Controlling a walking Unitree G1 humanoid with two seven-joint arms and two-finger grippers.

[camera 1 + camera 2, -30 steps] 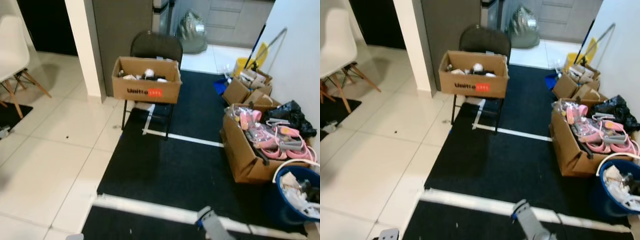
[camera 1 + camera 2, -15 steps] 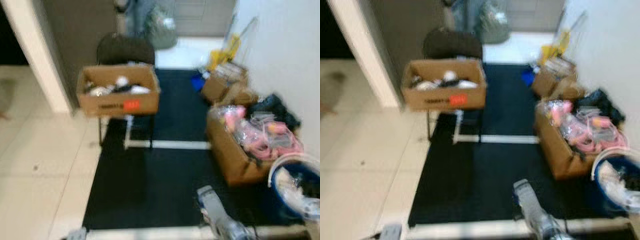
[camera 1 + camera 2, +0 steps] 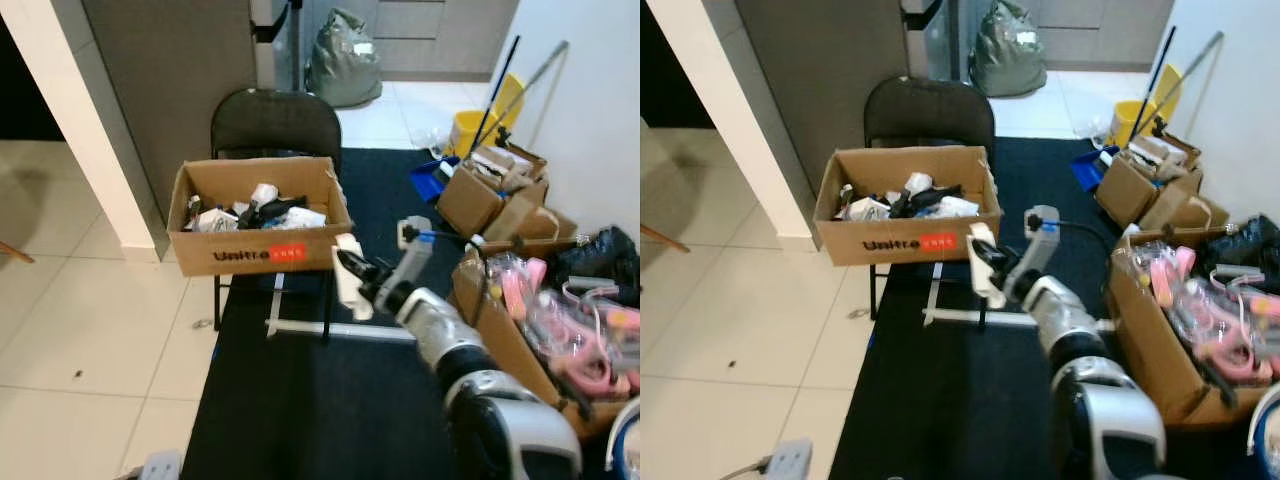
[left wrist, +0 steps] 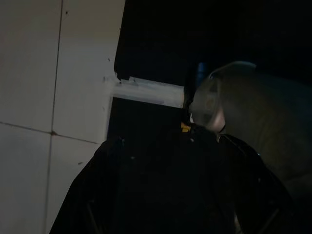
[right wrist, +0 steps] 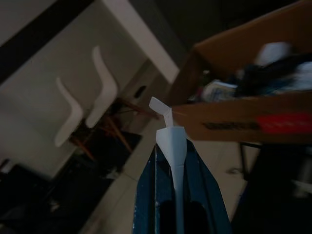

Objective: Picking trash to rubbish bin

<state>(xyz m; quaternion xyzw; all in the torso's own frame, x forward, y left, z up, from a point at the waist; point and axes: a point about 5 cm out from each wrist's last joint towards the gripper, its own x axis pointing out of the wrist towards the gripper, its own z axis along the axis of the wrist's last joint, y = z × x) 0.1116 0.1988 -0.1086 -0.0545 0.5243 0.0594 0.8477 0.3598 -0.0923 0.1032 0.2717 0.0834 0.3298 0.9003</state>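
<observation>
Jaws of the right gripper (image 3: 350, 282) are clenched on a white piece of trash (image 3: 347, 275), a thin folded bit of paper or card. The right wrist view shows it pinched flat between the two fingers (image 5: 146, 195), with its long side running straight out along them and a small bent flap at the tip. The right arm is stretched out forward, well off the floor.

The trash hangs just beside the right end of a cardboard box (image 3: 258, 230). This box sits on a black chair (image 3: 276, 120) and is full of odds and ends. The box lies to the robot's left of the jaws and a little farther away.

A blue bin (image 3: 628, 450) shows at the far right edge of the left eye view, low down and close to the robot. It is well apart from the trash, back and to the right. I think the arm has to swing left over the box on the chair to drop the trash in.

The left gripper (image 4: 161, 195) hangs idle in the dark over the black mat (image 3: 330, 400). I cannot tell if it is parted or closed.
</observation>
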